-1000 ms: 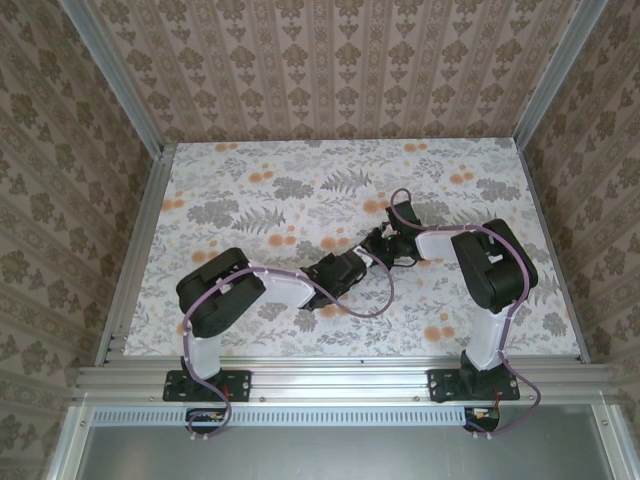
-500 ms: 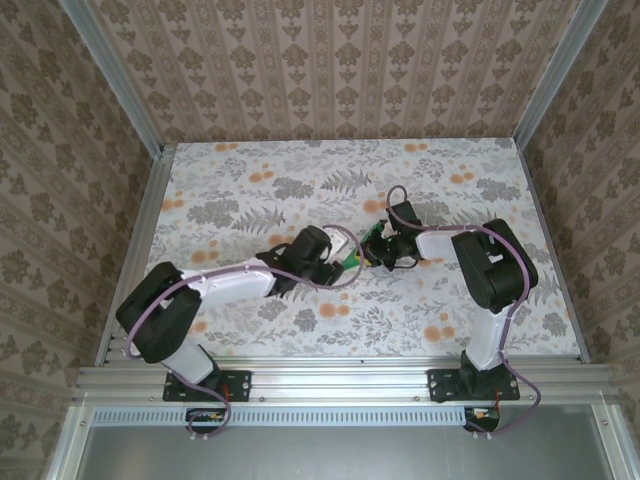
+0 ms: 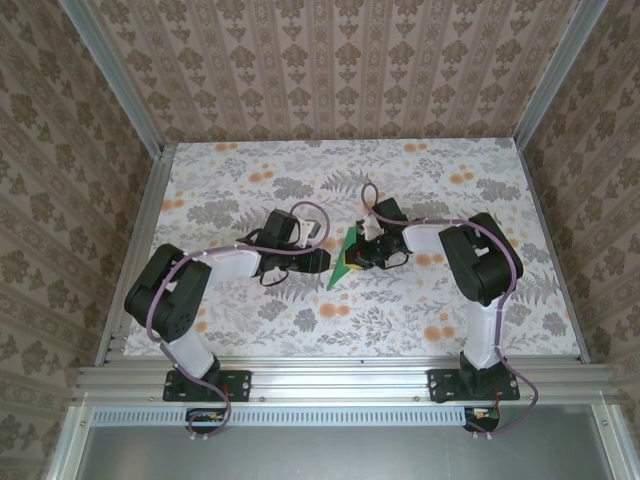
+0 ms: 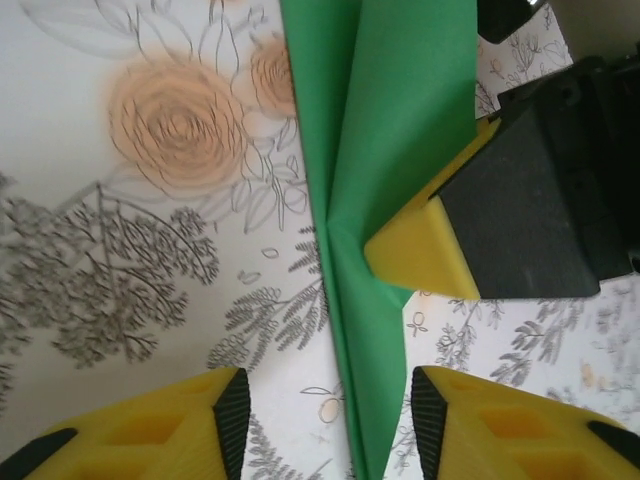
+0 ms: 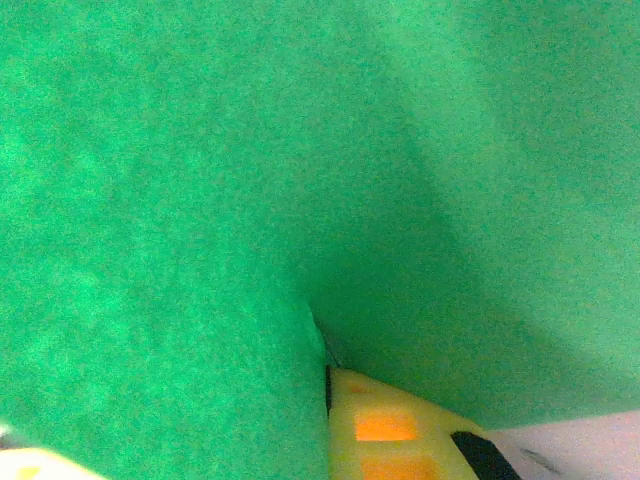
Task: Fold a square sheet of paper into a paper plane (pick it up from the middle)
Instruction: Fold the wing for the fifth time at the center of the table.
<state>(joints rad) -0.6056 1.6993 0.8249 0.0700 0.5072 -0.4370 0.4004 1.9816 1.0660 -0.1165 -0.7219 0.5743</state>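
Observation:
The green sheet of paper is folded into a slim, pointed paper plane (image 3: 344, 260) with a centre crease, standing on edge at the table's middle. My right gripper (image 3: 366, 249) is shut on its upper part; in the left wrist view its yellow finger (image 4: 420, 250) presses the green fold (image 4: 400, 120). Green paper (image 5: 250, 180) lies right up against the right wrist camera, above my right gripper (image 5: 326, 392). My left gripper (image 3: 322, 258) sits just left of the plane. In its own view the left gripper (image 4: 330, 415) is open, and the plane's narrow end passes between the pads without touching either.
The floral tabletop (image 3: 250, 190) stretches free to the back and both sides. Metal rails (image 3: 130, 260) and patterned walls border it. The two arms meet at the middle, their wrists close together.
The left arm swung out and its gripper opened, now straddling the plane's narrow end. The right gripper shifted left with the green paper, which now shows plainly from above.

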